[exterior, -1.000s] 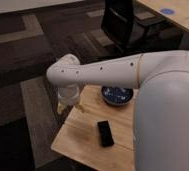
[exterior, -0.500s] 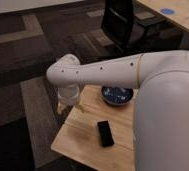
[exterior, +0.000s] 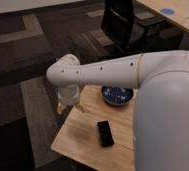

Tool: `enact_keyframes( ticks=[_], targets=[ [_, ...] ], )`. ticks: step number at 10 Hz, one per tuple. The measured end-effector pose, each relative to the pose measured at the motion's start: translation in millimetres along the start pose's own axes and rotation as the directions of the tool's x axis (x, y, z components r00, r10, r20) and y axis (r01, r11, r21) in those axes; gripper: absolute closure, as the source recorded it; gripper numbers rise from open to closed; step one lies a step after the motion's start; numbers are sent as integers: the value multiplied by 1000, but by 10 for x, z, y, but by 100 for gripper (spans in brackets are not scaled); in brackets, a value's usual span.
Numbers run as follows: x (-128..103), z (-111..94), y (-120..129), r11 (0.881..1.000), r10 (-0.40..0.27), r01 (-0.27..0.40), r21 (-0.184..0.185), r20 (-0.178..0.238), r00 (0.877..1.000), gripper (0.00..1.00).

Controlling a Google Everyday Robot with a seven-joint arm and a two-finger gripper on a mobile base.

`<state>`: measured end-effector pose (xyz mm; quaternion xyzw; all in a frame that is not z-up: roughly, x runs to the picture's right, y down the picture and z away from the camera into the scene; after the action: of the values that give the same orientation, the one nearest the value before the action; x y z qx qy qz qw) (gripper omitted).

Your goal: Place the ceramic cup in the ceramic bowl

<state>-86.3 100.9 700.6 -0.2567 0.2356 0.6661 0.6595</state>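
Observation:
The ceramic bowl [exterior: 117,94], dark blue with pale speckles, sits on the small wooden table [exterior: 88,135] near its far edge, partly hidden by my white arm [exterior: 118,70]. My gripper [exterior: 69,103] hangs down from the wrist over the table's far left corner, to the left of the bowl and apart from it. A pale whitish shape sits at the gripper, and I cannot tell whether it is the ceramic cup. No cup stands in the open on the table.
A black phone [exterior: 105,133] lies on the table in front of the bowl. A black office chair [exterior: 122,24] stands behind the table. A long wooden desk [exterior: 178,20] runs along the top right. Dark carpet lies to the left.

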Motion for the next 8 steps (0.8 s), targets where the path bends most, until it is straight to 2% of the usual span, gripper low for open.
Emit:
enact_keyframes(
  ticks=[1,2,3,4,5,6,7,8],
  targets=[
    [23,-26,-112,999,35,-35,-20,3,999,35],
    [87,-67,-378,993,105,-104,-63,6,994,35],
    [134,-86,-549,986,141,-140,-89,6,990,35],
    [259,-119,-882,972,206,-204,-115,6,979,35],
    [460,-157,-1269,953,281,-278,-119,3,960,35],
    [684,-194,-1660,930,355,-353,-106,2,935,35],
    [866,-219,-1929,907,413,-411,-94,2,911,35],
    [909,-222,-1988,901,426,-425,-91,2,904,35]
  ],
)
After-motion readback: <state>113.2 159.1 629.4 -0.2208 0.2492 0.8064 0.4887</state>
